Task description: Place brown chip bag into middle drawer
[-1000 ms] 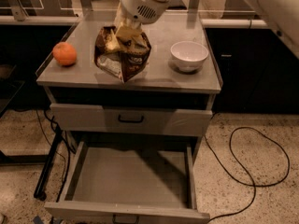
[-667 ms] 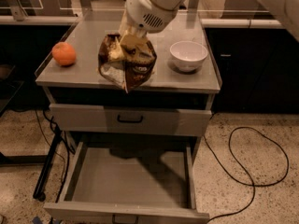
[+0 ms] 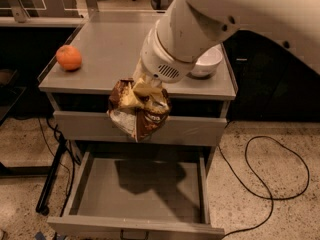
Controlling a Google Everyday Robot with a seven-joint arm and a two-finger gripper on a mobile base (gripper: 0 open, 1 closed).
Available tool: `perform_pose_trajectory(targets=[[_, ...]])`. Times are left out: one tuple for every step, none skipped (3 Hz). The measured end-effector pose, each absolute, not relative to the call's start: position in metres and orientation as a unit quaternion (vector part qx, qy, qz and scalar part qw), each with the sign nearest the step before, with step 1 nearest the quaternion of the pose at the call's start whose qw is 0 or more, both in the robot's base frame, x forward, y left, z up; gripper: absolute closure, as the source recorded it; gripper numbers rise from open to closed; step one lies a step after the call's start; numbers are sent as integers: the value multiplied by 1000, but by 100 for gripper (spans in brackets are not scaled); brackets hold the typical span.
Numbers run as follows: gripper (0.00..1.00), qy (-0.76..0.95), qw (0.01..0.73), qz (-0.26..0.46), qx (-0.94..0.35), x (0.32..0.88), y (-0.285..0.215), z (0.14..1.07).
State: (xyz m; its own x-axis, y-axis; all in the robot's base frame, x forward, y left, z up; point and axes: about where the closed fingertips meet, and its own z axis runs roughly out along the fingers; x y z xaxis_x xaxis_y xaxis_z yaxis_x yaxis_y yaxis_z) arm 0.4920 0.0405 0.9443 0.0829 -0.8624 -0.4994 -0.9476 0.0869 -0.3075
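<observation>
My gripper [image 3: 144,90] is shut on the top of the brown chip bag [image 3: 139,111]. The bag hangs in the air in front of the cabinet's front edge, over the closed upper drawer front [image 3: 200,129]. The fingers are mostly hidden by the white arm and the bag. The middle drawer [image 3: 140,188] is pulled open below the bag, its flat grey floor bare, with the bag's shadow on it.
An orange fruit [image 3: 68,57] lies on the cabinet top [image 3: 110,44] at the left. A white bowl [image 3: 207,64] stands at the right, partly behind the arm. A black cable [image 3: 270,169] loops on the floor at the right. A black frame leg [image 3: 52,176] stands left of the drawer.
The bag has been lifted off the cabinet top and carried forward, so it now hangs past the front edge above the open drawer. The arm has swung forward with it.
</observation>
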Motion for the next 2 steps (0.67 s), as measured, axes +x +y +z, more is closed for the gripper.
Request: perform_pose_trajectory(targets=[[100, 673, 300, 71, -672, 492, 40, 944], [100, 675, 298, 74, -671, 490, 42, 940]])
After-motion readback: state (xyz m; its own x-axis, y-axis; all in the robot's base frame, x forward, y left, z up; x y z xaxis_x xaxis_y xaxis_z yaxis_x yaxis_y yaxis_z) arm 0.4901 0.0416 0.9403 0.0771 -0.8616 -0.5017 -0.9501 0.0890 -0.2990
